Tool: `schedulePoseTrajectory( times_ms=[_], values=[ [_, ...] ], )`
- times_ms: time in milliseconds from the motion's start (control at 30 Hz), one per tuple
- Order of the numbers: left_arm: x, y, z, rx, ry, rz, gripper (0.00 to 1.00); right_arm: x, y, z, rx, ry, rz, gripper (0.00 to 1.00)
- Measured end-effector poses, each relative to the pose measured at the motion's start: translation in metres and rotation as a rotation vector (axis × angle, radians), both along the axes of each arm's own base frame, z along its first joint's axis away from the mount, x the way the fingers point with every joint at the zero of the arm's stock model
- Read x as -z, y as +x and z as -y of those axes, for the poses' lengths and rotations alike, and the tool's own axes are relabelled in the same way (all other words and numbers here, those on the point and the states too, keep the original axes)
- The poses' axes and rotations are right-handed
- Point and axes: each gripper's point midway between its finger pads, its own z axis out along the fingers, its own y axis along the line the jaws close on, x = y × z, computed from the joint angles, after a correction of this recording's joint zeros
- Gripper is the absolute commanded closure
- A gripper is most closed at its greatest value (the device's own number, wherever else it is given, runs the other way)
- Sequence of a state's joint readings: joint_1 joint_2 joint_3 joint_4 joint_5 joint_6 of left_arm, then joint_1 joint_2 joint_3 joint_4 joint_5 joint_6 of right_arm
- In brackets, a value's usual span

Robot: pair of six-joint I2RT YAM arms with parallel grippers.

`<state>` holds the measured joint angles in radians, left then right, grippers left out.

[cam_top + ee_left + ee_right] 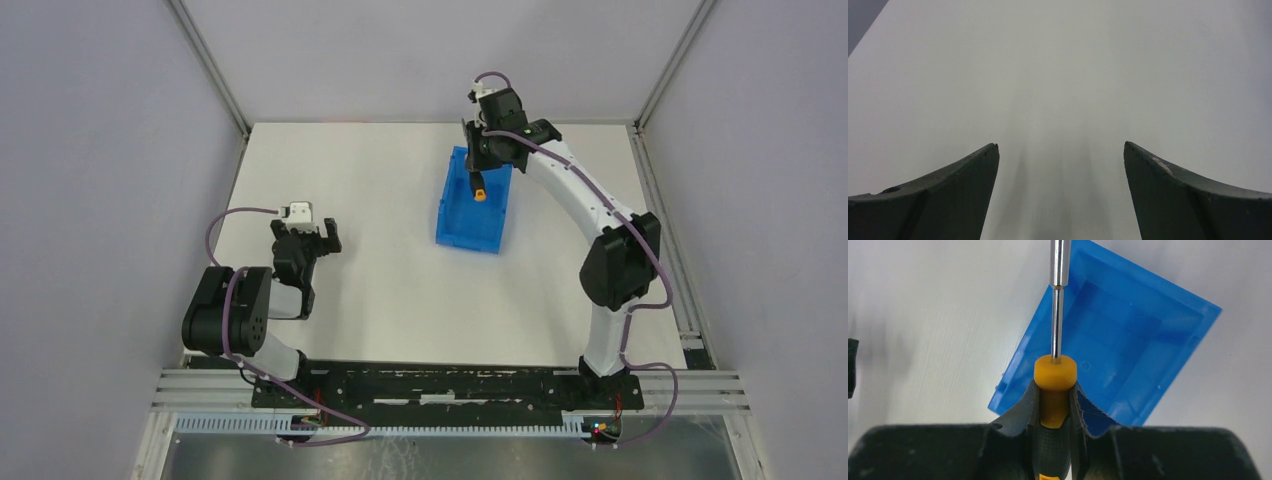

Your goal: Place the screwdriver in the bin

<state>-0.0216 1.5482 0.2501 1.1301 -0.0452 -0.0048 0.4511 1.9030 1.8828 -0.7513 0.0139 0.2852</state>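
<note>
My right gripper [478, 175] is shut on the screwdriver [1054, 390], gripping its orange-and-black handle. The thin shaft [1057, 315] points toward the wrist camera's side. It hangs above the bright blue bin [472, 205], which sits on the white table right of centre. In the right wrist view the bin [1128, 340] lies open below the tool, and its inside looks empty. In the top view the orange handle [480, 192] shows over the bin's far half. My left gripper [318, 238] is open and empty, low over the table at the left, far from the bin.
The white table [380, 290] is bounded by grey walls and aluminium frame posts [205, 60] at the back corners. In the left wrist view both dark fingertips [968, 170] show over bare table [1063, 90].
</note>
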Motion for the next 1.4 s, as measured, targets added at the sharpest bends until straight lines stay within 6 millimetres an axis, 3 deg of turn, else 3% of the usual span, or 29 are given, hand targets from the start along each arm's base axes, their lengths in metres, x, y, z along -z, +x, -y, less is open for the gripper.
schedulePoseTrajectory(
  times_ms=[133,333,400,467,567,767,900,1000,1100,1233,1300,1400],
  values=[
    [0.000,0.000,0.000,0.000,0.000,0.000,0.00,0.044,0.017,-0.011,0.005,-0.012,-0.020,1.00],
    [0.000,0.000,0.000,0.000,0.000,0.000,0.00,0.137,0.003,-0.004,0.012,-0.104,-0.152,1.00],
    [0.000,0.000,0.000,0.000,0.000,0.000,0.00,0.160,-0.004,-0.003,0.012,-0.136,-0.183,0.91],
    [0.000,0.000,0.000,0.000,0.000,0.000,0.00,0.173,-0.006,-0.006,0.007,-0.146,-0.196,0.74],
    [0.000,0.000,0.000,0.000,0.000,0.000,0.00,0.185,-0.006,-0.011,0.004,-0.140,-0.197,0.58],
    [0.000,0.000,0.000,0.000,0.000,0.000,0.00,0.181,0.001,-0.018,0.015,-0.110,-0.162,0.51],
    [0.000,0.000,0.000,0.000,0.000,0.000,0.00,0.164,0.002,-0.019,0.014,-0.094,-0.135,0.46],
    [0.000,0.000,0.000,0.000,0.000,0.000,0.00,0.122,0.005,-0.020,0.013,-0.055,-0.062,0.02],
    [0.000,0.000,0.000,0.000,0.000,0.000,0.00,0.055,0.000,-0.013,0.006,-0.015,0.078,0.02],
    [0.000,0.000,0.000,0.000,0.000,0.000,0.00,-0.044,-0.035,0.019,0.026,0.036,0.318,0.02],
    [0.000,0.000,0.000,0.000,0.000,0.000,0.00,-0.073,-0.056,0.040,0.056,0.045,0.421,0.02],
    [0.000,0.000,0.000,0.000,0.000,0.000,0.00,-0.074,-0.087,0.076,0.119,0.018,0.509,0.02]
  ],
)
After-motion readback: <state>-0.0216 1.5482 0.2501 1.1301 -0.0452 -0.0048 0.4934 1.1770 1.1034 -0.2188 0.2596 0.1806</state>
